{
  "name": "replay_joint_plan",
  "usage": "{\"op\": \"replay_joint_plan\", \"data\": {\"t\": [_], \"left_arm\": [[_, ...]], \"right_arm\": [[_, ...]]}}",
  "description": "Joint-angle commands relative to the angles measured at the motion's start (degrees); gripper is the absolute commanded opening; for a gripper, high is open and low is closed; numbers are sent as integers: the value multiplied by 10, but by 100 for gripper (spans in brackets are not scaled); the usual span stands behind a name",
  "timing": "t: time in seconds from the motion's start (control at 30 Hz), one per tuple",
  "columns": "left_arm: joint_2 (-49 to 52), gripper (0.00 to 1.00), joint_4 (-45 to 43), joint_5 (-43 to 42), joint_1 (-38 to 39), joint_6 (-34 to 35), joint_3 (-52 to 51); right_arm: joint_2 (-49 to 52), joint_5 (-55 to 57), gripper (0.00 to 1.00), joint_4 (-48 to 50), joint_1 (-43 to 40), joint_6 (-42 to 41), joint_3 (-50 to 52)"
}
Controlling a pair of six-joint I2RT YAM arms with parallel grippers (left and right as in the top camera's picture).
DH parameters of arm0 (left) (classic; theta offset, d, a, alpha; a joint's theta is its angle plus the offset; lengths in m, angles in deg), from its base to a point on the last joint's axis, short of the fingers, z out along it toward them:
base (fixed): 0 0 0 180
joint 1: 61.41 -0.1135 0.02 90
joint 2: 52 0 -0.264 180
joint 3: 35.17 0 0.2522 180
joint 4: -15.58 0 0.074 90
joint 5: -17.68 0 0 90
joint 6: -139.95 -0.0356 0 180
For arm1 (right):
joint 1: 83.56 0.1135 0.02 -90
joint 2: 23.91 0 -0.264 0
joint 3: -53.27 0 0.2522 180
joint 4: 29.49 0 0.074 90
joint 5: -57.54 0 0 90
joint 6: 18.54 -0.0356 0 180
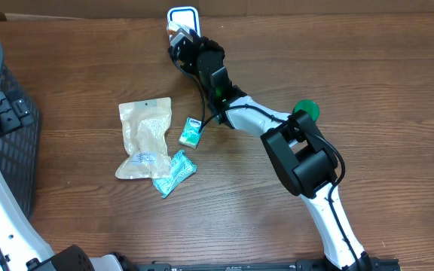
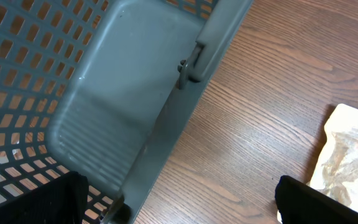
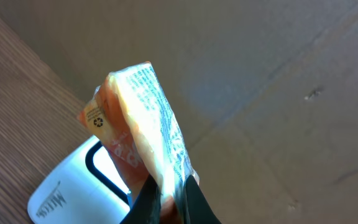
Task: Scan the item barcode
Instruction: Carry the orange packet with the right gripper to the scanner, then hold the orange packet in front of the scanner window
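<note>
Right end effector (image 3: pixel 169 198) clamped on orange snack packet (image 3: pixel 135 112). Packet held upright just above white barcode scanner (image 3: pixel 58 199) at far table (image 3: pixel 17 93) edge, presumably to present printed face. Left end effector (image 2: pixel 179 208) spread wide, empty, beside grey basket (image 2: pixel 104 93).

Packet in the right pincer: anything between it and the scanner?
Nothing visible. The right pincer is shut on the packet and holds it right by the scanner. In the right wrist view, nothing shows between the packet and the scanner's window.
</note>
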Motion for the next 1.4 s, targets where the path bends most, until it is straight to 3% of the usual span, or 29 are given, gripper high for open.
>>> {"op": "replay_joint_plan", "data": {"t": [0.0, 0.23, 0.4, 0.5, 0.93, 1.37], "left_arm": [[1, 100, -1, -1, -2, -9, 9], [1, 100, -1, -1, -2, -9, 9], [1, 100, -1, -1, -2, -9, 9], [1, 100, -1, -1, -2, -9, 9], [1, 100, -1, -1, -2, -9, 9], [1, 99, -1, -1, -2, -9, 9]], "right_arm": [[6, 20, 4, -3, 16, -2, -5], [5, 14, 4, -116, 12, -68, -68], [5, -24, 4, -271, -1, -148, -202], [5, -45, 4, -313, -9, -157, -260], [56, -6, 4, -278, -15, -7, -273], [71, 8, 4, -280, -16, 65, -273]]}}
